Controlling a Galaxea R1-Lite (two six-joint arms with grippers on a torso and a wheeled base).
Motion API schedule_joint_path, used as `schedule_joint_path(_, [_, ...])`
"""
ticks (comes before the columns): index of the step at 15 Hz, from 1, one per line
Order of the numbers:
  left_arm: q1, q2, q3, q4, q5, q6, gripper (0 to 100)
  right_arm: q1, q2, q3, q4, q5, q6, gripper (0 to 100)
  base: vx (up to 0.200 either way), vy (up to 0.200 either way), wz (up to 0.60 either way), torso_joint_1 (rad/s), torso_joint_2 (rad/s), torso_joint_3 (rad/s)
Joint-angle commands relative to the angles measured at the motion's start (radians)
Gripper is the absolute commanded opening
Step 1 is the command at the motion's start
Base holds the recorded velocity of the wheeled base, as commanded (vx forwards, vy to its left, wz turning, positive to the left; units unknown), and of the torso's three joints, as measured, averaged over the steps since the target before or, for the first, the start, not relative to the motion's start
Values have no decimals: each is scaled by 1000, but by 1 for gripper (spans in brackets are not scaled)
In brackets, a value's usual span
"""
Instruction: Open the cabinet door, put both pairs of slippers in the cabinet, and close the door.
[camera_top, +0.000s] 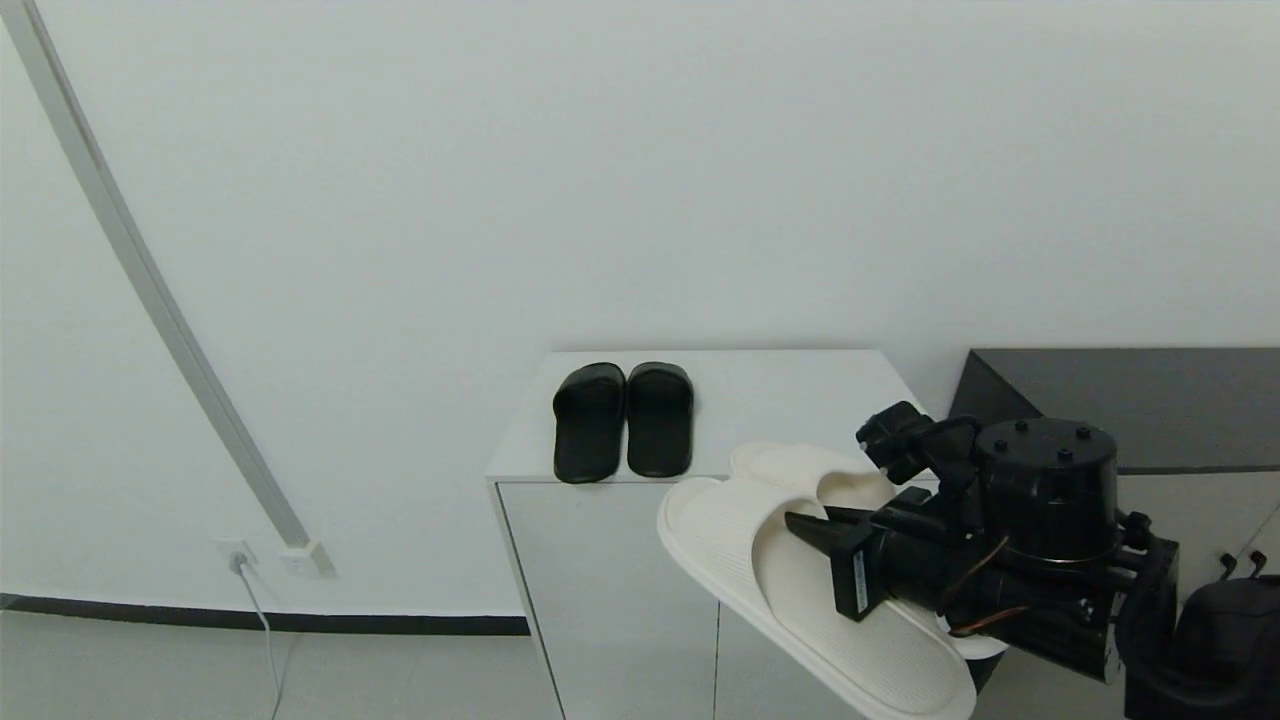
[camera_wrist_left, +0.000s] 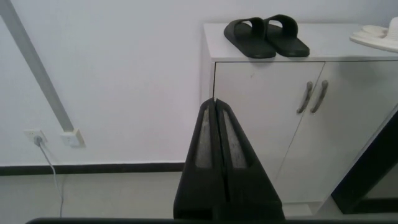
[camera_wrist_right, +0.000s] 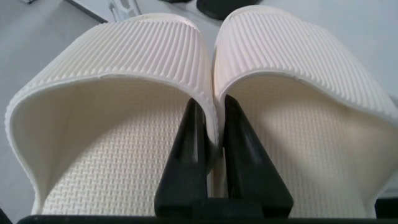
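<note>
The task is being judged as barely begun, with one pair taken up and nothing yet stowed. The white slippers (camera_top: 730, 550) are being grasped as a pair by the right tool (camera_top: 800, 525). Its fingers (camera_wrist_right: 186, 143) are being pressed together on the two inner walls where the slippers meet. The pair is being held tilted at the near right end of the cabinet (camera_top: 610, 600). Whether it is resting on the cabinet top (camera_top: 790, 400) or raised just above it cannot be told.

The black slippers (camera_top: 600, 420) are lying side by side, touching, on the far left part of the cabinet top, and are being judged untouched. The cabinet doors (camera_wrist_left: 261, 124) are being shown shut in the left wrist view, with their handles (camera_wrist_left: 314, 96) just beside each other at the middle seam. The left tool (camera_wrist_left: 216, 109) is being shown clenched with nothing between its fingers, out in front of the cabinet and well apart from the handles.

Everything that counts is being judged as left to do: a door being opened, the white pair and then the black pair being set inside, and the door being closed. With the doors shut, the grasped pair cannot be stowed, so a handle is probably being left to the free left tool
</note>
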Motion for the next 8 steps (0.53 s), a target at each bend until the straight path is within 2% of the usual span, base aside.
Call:
schedule_joint_path(1, [0, 1, 0, 0, 0, 0, 0, 1, -4, 0, 0, 0, 0, 0, 0, 0, 0, 0, 0, 0])
schedule_joint_path(8, [0, 1, 0, 0, 0, 0, 0, 1, -4, 7, 0, -2, -2, 0, 0, 0, 0, 0, 0, 0])
